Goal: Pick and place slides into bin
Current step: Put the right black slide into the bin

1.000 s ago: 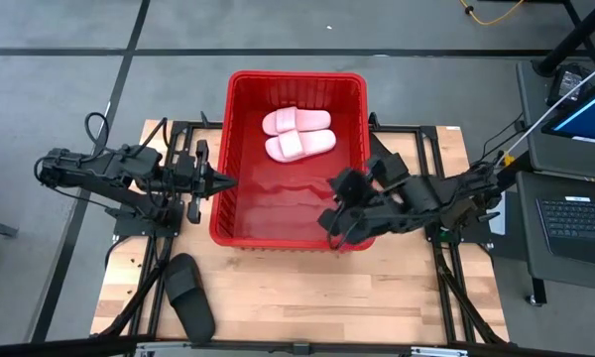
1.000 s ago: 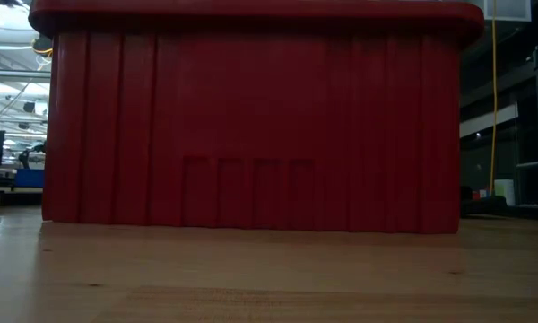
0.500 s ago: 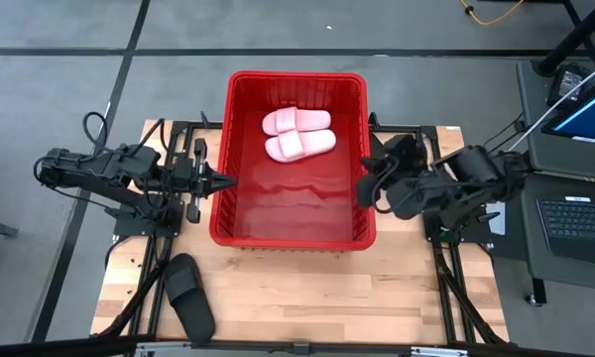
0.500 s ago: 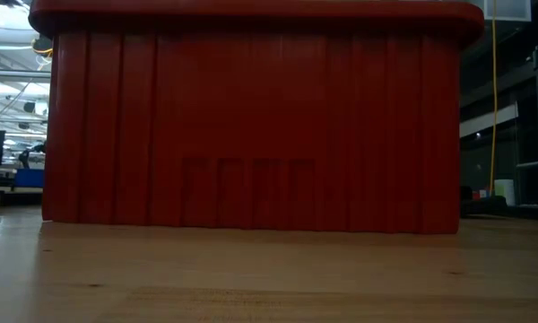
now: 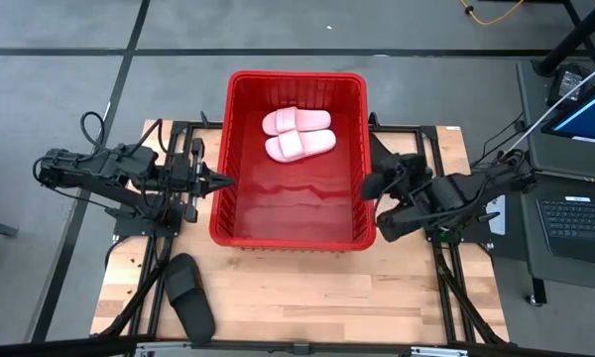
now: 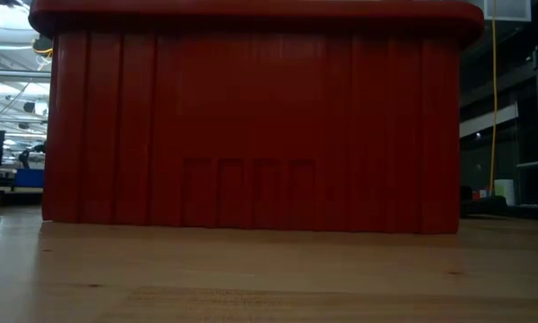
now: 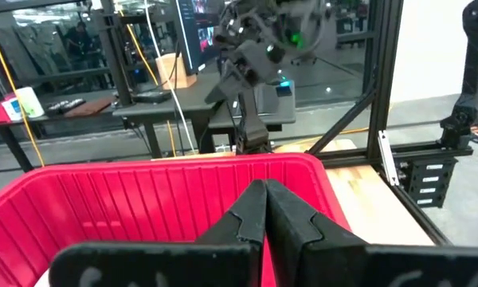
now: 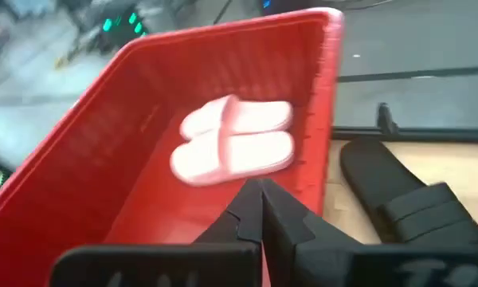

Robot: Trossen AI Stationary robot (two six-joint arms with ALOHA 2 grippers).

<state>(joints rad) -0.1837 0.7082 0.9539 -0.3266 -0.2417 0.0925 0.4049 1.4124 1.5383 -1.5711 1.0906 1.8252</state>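
Two pink slides (image 5: 298, 134) sit in ribbed red bin (image 5: 243, 238); one black slide (image 5: 189, 295) partly frame-hidden; left end effector (image 5: 228, 181) and right end effector (image 5: 365, 190) both pinched together.

The bin (image 5: 296, 84) is glossy red ribbed plastic. The table (image 5: 307, 297) under it is pale matt wood. The pink slides (image 5: 297, 134) look smooth, foamy.

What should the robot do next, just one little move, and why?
Probably the right end effector, which is shut, should open and dip toward the black slide lying just outside the bin wall. Both pink slides are already in the bin, and that black one is still outside it.
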